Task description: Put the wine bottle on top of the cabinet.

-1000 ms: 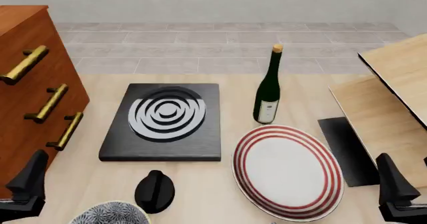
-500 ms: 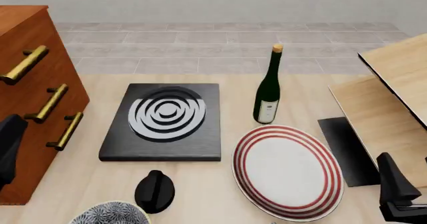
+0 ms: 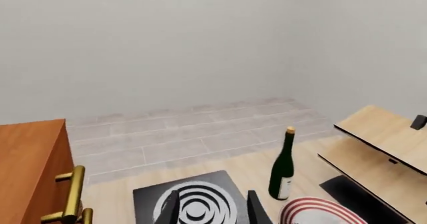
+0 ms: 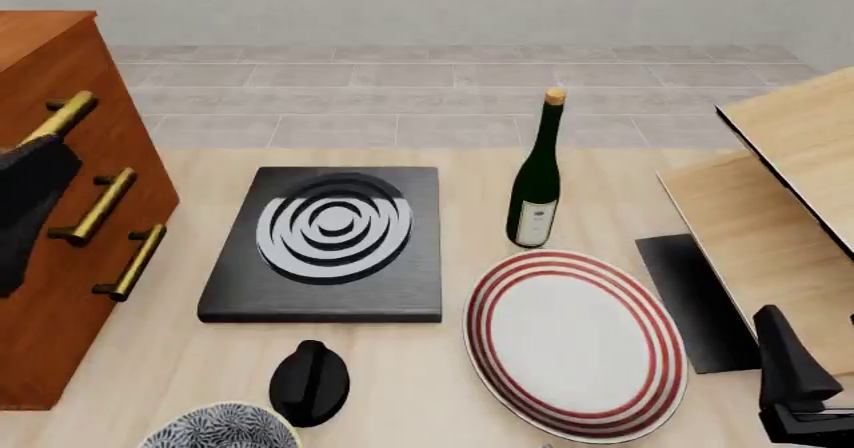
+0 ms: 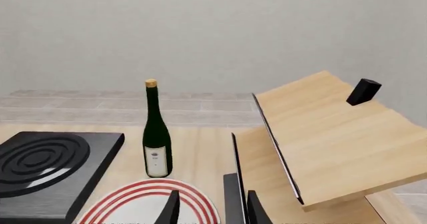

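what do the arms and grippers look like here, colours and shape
Both are matte black with no markings or cables visible. The left gripper shows as a dark tapered block, the right gripper as a pointed black finger on a blocky base. In the wrist views, only slim black fingertips show.

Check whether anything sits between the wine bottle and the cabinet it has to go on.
On the table, the black hob plate lies between the wine bottle and the cabinet, but it is flat and low. The left gripper hangs in front of the cabinet face.
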Robot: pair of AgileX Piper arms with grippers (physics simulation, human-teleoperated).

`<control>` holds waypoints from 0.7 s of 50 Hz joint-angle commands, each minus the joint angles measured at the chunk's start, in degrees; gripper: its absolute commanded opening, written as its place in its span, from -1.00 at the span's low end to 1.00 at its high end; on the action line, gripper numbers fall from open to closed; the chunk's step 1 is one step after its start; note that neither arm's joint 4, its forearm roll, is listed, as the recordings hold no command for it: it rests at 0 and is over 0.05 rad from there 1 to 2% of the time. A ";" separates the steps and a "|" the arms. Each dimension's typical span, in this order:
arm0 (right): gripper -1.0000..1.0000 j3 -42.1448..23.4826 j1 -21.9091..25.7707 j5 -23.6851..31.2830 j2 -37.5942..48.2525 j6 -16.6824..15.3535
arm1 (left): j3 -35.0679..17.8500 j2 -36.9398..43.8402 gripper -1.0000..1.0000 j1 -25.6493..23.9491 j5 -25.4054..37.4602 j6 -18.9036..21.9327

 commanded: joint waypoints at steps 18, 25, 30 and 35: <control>1.00 0.04 -0.01 0.24 0.01 0.21 | -12.44 21.06 1.00 -16.39 -4.77 -2.86; 1.00 0.06 0.02 -0.08 0.00 -0.01 | -14.11 26.20 1.00 -18.74 -6.47 -3.45; 1.00 0.01 0.06 -0.39 -0.03 -0.28 | -15.37 30.64 1.00 -19.95 -8.48 -2.42; 1.00 0.02 0.00 0.20 0.00 0.16 | -18.38 34.18 1.00 -20.48 -8.96 -2.00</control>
